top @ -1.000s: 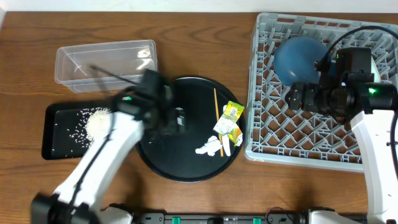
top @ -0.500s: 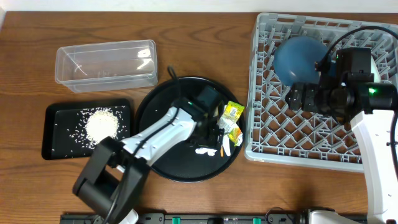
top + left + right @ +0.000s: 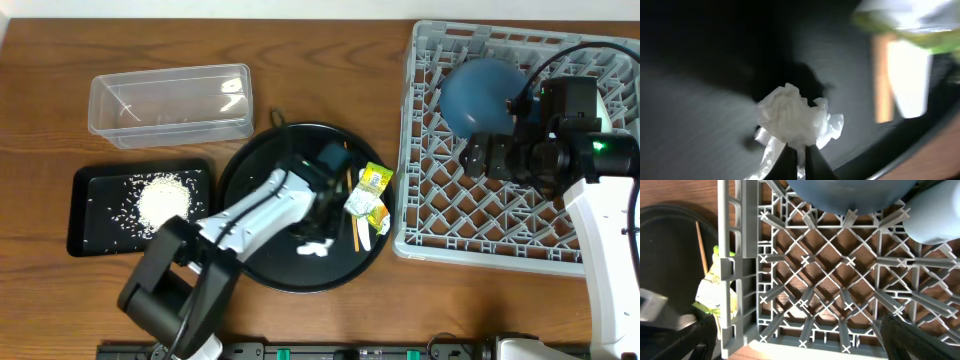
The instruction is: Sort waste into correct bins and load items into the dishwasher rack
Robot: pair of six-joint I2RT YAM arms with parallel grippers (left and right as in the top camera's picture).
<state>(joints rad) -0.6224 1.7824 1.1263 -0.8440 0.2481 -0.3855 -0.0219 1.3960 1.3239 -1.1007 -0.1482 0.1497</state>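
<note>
The crumpled white scrap (image 3: 795, 117) is pinched between the fingertips of the left end effector (image 3: 796, 154), which are clenched on its lower edge. The left wrist view shows this grasp plainly, while overhead the scrap (image 3: 315, 246) is only a small white patch under the arm. It is over the near part of the round black tray (image 3: 250, 255), and neither view shows whether it is clear of the tray floor. Just to its right, the yellow-green wrappers (image 3: 368, 195) lie on the tray's right side, with the wooden stick (image 3: 347, 165) beside them. Both are only blurs at the top right of the left wrist view. The tray sits at the middle of the table (image 3: 330, 60). Toward the far left corner is the clear tub (image 3: 170, 100), and at the left edge the black rectangular tray (image 3: 85, 238) holds the rice (image 3: 155, 198). The dishwasher rack (image 3: 500, 235) fills the right edge, with the blue plate (image 3: 480, 85) in its far part. The right end effector (image 3: 472, 155) hovers over the rack, fingers spread wide and holding nothing. Only the right wrist view shows a pale blue cup (image 3: 934, 224) beside the plate.
</note>
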